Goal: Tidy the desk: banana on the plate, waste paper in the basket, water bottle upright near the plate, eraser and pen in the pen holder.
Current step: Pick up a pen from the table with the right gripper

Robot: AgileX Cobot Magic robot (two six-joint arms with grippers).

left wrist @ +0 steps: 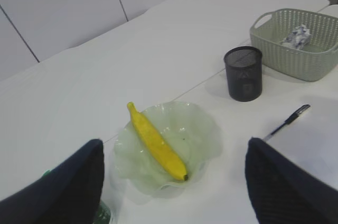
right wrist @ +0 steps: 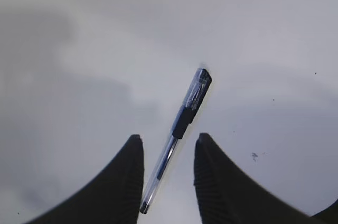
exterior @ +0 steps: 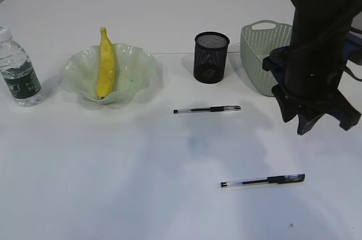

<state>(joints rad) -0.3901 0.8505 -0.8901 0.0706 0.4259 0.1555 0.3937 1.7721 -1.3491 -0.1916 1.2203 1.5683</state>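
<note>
Desk (exterior: pixel 113 183) mostly tidied, taken left to right. Water bottle (exterior: pixel 18 70) upright at the far left, near the plate (exterior: pixel 138 61); in the left wrist view it shows only as a green sliver by the left finger. Banana (exterior: pixel 105 64) lies in the plate, ahead of and between the left gripper's (left wrist: pixel 174 182) wide-apart jaws, which hold nothing. Pen holder (exterior: pixel 211 57) stands beyond; whether the eraser is inside cannot be told through the mesh. One pen (exterior: pixel 207 109) lies loose on the desk in front of the holder. Second pen (right wrist: pixel 177 137) lies under the right gripper (right wrist: pixel 168 176), its clear barrel running between the partly open jaws, neither visibly touching it; not yet gripped, apparently. Basket (left wrist: pixel 296 57) at far right holds the waste paper (left wrist: pixel 297 36). Remaining: both pens into the holder, judging by this.
</note>
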